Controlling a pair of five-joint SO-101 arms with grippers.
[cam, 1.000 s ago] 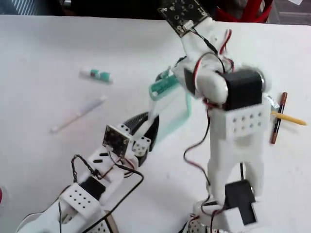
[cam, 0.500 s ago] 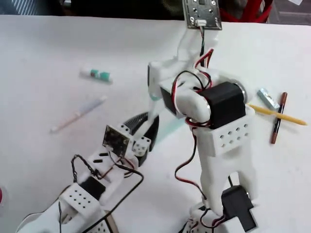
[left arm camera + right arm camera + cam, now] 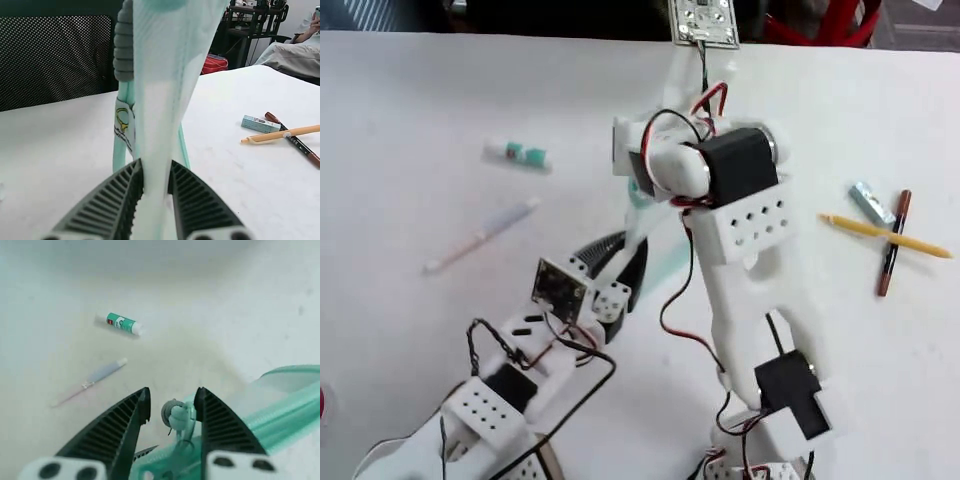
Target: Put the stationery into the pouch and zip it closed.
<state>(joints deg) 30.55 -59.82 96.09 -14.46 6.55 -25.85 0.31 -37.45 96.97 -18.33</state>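
Note:
A translucent mint-green pouch (image 3: 165, 75) stands upright, and my left gripper (image 3: 155, 182) is shut on its lower edge. In the high view that gripper (image 3: 623, 262) sits left of centre, with a strip of pouch (image 3: 670, 262) showing beside it. My right arm (image 3: 730, 190) leans over the pouch top. My right gripper (image 3: 171, 400) is open, with the grey zipper pull (image 3: 172, 413) between its fingers and the zipper edge (image 3: 280, 410) running off to one side. A glue stick (image 3: 518, 153) and a pale pen (image 3: 480, 237) lie to the left of the pouch.
A yellow pen (image 3: 885, 235), a brown pen (image 3: 892, 245) and a small teal eraser (image 3: 870, 203) lie together at the right. The table's far edge runs along the top of the high view. Open white table surrounds the glue stick.
My right arm has swung left over the pouch top, hiding most of the pouch and uncovering the pens and eraser at the right. The left arm has stayed still.

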